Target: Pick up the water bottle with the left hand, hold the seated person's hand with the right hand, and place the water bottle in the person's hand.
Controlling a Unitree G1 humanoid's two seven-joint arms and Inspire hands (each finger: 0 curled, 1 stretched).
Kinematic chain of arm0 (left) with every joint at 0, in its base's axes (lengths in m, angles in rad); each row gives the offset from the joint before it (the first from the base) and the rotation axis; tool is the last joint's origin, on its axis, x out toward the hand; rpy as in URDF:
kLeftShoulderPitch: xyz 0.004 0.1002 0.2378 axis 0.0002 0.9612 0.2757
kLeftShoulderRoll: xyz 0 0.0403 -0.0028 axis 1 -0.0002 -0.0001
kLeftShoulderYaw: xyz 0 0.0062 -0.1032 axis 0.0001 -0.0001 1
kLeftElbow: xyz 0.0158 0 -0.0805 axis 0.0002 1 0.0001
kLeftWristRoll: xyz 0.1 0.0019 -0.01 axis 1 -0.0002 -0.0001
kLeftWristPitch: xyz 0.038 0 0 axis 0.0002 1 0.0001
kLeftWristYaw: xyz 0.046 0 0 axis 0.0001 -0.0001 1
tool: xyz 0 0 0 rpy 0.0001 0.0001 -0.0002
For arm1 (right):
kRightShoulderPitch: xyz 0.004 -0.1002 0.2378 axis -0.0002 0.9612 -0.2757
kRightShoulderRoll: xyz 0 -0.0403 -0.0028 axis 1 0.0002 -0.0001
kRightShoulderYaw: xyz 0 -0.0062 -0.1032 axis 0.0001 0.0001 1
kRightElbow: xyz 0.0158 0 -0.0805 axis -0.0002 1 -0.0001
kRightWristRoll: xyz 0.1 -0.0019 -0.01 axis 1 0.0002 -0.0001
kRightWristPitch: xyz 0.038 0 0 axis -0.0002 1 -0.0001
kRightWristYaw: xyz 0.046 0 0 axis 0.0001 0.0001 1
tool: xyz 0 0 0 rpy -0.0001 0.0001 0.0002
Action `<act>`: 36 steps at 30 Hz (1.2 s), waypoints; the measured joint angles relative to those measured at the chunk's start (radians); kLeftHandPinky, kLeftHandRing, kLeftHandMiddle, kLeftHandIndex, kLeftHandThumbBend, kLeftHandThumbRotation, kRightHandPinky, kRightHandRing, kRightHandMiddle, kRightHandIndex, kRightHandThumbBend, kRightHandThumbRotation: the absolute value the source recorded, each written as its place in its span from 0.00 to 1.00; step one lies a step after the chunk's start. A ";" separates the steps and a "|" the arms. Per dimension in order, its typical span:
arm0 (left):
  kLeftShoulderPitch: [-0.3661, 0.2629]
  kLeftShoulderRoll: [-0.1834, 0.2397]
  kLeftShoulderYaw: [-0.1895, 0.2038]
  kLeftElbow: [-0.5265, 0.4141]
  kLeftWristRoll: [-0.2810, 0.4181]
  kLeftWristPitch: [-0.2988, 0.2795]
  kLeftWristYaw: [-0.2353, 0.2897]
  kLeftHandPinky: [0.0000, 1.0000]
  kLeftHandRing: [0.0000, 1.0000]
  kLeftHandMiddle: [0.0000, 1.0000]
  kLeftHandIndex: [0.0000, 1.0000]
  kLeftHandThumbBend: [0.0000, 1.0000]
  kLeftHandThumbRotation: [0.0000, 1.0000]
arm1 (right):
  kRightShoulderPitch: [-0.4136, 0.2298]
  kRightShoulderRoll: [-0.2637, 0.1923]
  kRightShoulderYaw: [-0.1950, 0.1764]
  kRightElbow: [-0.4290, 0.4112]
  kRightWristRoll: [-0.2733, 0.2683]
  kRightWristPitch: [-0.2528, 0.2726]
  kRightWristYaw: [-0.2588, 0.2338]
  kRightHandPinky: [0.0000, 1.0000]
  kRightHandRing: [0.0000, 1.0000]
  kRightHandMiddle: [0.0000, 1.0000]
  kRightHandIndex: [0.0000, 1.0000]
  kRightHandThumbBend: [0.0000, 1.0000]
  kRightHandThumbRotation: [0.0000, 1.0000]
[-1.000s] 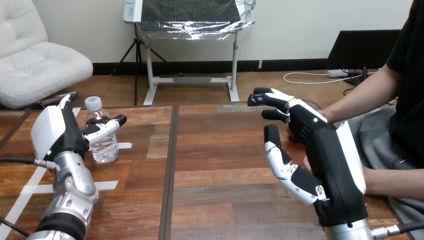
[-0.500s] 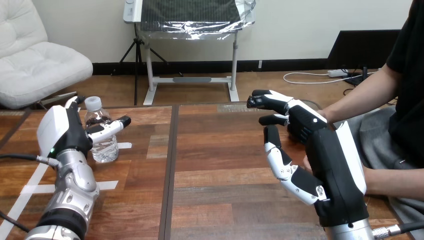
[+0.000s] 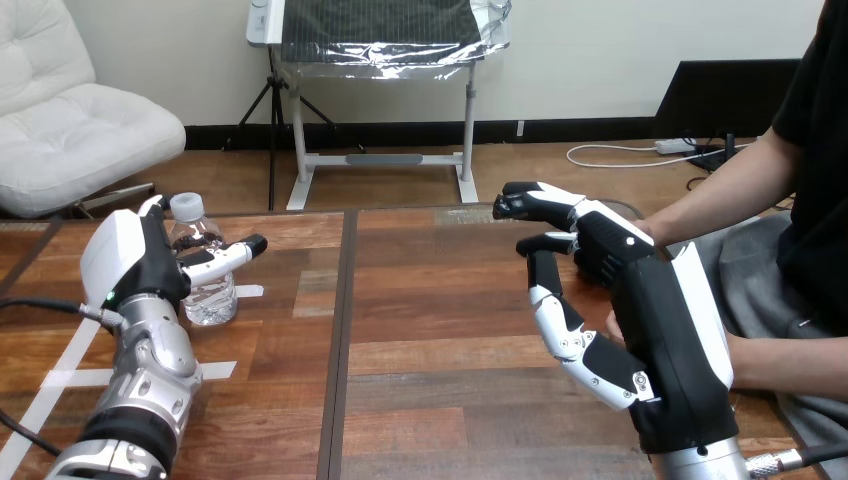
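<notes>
Water bottle (image 3: 205, 278): upright on the bench (image 3: 440, 300), long axis vertical, just off the palm of the left robot hand (image 3: 130, 262), which stands open with thumb across the bottle's front; right robot hand (image 3: 660, 330) well apart.

The person's hand (image 3: 612, 326) is almost wholly hidden behind the right hand (image 3: 660, 320); any hold between them cannot be confirmed. The left hand (image 3: 135, 262) obscures part of the water bottle (image 3: 212, 300); contact undetermined.
</notes>
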 measured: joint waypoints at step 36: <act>-0.015 -0.003 -0.030 0.034 -0.002 0.007 -0.041 0.73 0.84 0.88 0.87 0.89 0.46 | 0.000 -0.025 -0.009 -0.001 0.004 0.001 0.007 0.53 0.70 0.74 0.62 0.14 0.00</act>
